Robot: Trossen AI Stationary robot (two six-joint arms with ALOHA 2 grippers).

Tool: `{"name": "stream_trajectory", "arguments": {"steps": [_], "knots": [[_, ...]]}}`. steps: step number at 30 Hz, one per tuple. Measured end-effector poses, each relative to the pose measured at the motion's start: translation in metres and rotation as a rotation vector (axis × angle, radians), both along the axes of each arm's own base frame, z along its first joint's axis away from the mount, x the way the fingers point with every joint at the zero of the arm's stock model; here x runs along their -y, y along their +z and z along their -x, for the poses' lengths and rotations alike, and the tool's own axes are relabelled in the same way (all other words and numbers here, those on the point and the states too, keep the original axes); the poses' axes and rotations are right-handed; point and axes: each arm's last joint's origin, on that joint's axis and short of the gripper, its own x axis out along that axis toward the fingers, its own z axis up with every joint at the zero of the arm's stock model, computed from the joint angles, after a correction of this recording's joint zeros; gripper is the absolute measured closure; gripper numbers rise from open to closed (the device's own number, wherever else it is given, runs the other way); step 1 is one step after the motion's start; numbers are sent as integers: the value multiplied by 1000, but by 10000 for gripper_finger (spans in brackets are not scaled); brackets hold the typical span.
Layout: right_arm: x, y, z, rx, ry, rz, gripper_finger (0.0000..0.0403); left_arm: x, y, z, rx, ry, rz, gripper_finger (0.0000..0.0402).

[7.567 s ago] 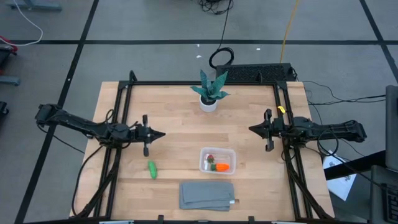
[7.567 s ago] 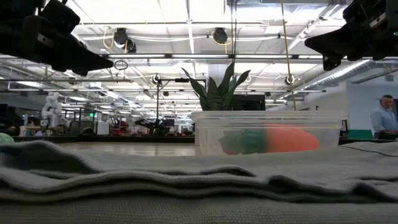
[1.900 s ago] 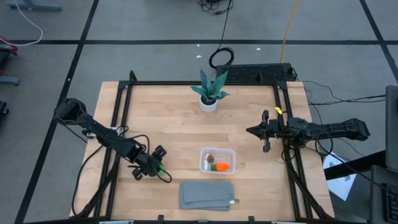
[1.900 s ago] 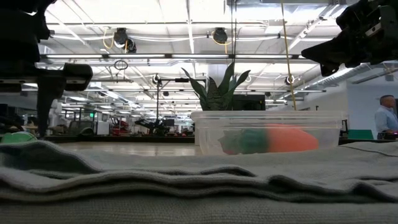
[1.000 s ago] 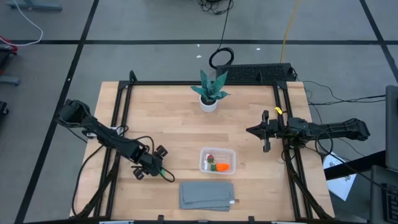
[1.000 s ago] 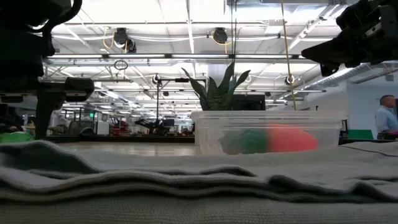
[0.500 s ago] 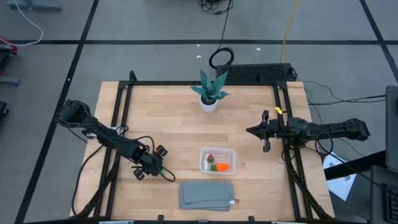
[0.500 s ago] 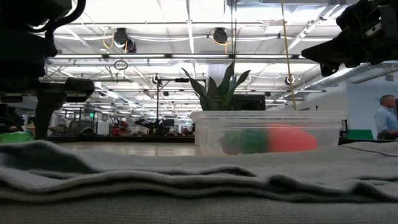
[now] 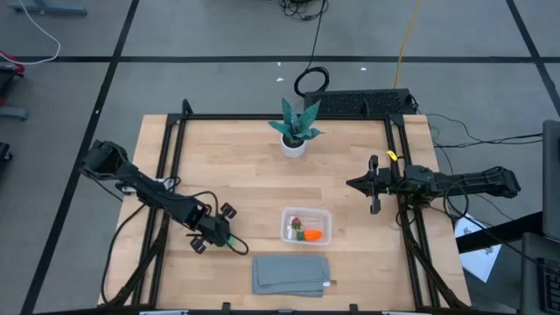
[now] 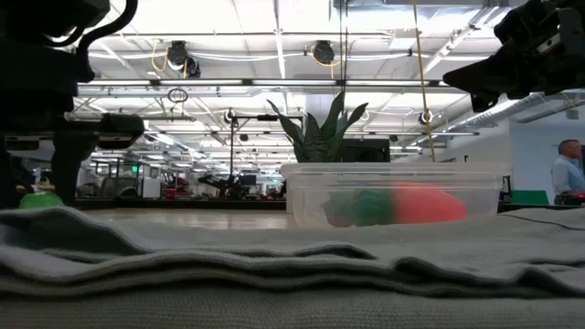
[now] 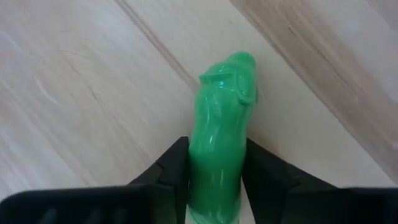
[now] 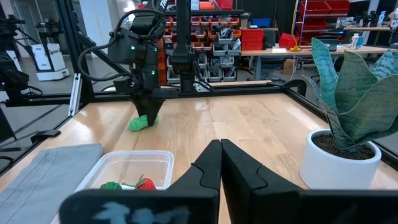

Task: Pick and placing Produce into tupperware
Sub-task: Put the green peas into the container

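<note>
On the wooden surface (image 9: 245,192), the clear tupperware (image 9: 306,225) sits at 5 o'clock from centre, holding carrot (image 9: 311,234) and berry (image 9: 296,222). At its 9 o'clock, the left claw (image 9: 220,239) is clenched on the green piece (image 11: 221,149). At 3 o'clock, the right claw (image 9: 353,183) hangs closed, empty.

A teal leafy plant (image 9: 296,121) stands upright in a white pot (image 9: 292,146) at twelve o'clock on the wooden table (image 9: 245,188). A flat grey folded cloth (image 9: 291,274) lies at six o'clock. A person (image 10: 568,174) stands in the room beyond.
</note>
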Motion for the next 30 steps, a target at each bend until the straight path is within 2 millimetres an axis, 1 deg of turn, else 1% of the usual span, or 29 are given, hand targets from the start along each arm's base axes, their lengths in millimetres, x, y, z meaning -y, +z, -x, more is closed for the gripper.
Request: {"name": "stream_trajectory", "arguments": {"steps": [3,8,13,18,22,26,28,30], "knots": [[0,0,0,0,0,0,403,-1,0,0,2,13,-10,281],[0,0,0,0,0,0,403,-1,0,0,8,23,-27,285],[0,0,0,0,0,0,403,-2,8,-7,39,72,-55,285],[0,0,0,0,0,0,403,-7,20,-20,70,177,-23,286],[0,0,0,0,0,0,403,-14,31,-31,88,312,29,286],[0,0,0,0,0,0,403,-23,42,-37,66,448,56,286],[0,0,0,0,0,0,403,-27,46,-41,63,482,61,286],[0,0,0,0,0,0,403,-29,51,-43,70,466,52,286]]}}
